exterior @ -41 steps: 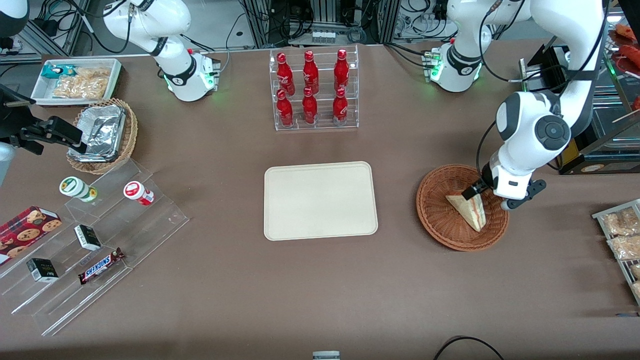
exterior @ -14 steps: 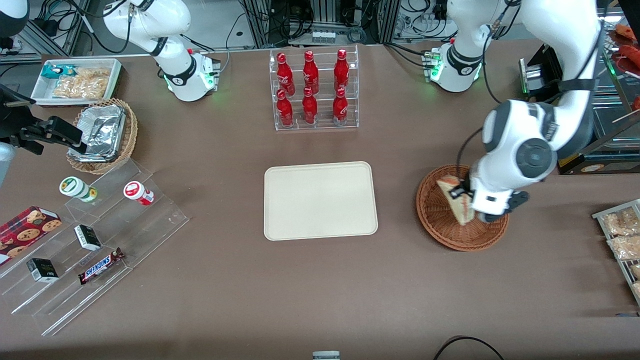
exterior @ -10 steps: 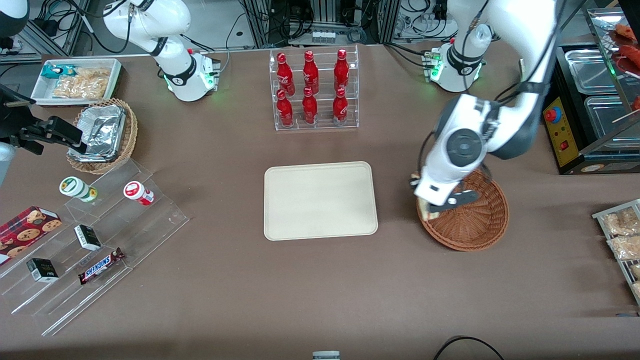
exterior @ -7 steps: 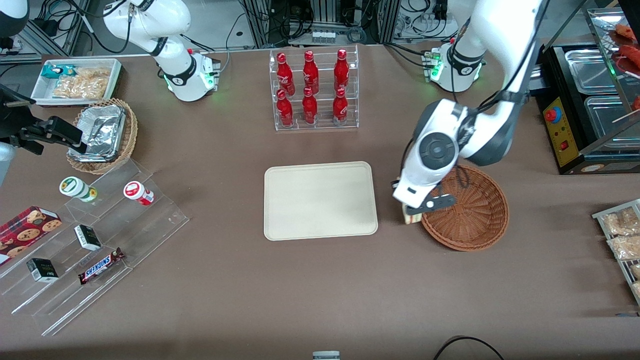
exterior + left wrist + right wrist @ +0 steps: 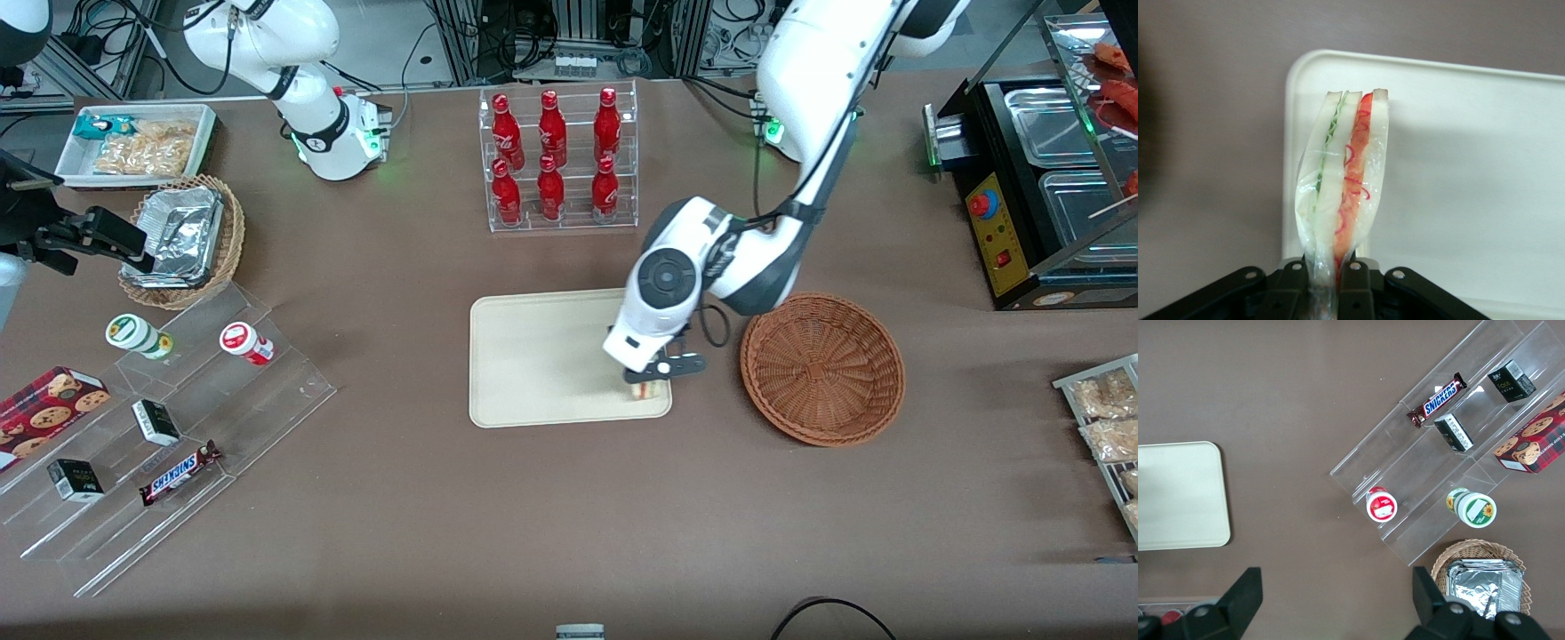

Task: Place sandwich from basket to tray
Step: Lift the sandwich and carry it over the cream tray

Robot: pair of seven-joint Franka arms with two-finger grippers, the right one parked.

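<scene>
While over the tray [image 5: 533, 356] | jaws [image 5: 1328, 283] clamped on sandwich [image 5: 1341, 180] — wrapped wedge, red-green filling

The gripper [image 5: 647, 380] is positioned above the tray [image 5: 533, 356], over the tray corner nearest the basket [image 5: 823, 368]. The sandwich [image 5: 648, 389] is gripped between its fingers, partly hidden beneath it.

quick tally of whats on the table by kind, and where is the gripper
Red bottles in the clear rack: 6
Wicker baskets: 2
Cream tray: 1
Sandwich: 1
Snickers bar: 1
Total: 11
The gripper is over the tray's corner nearest the reddish-brown basket, shut on the sandwich.
</scene>
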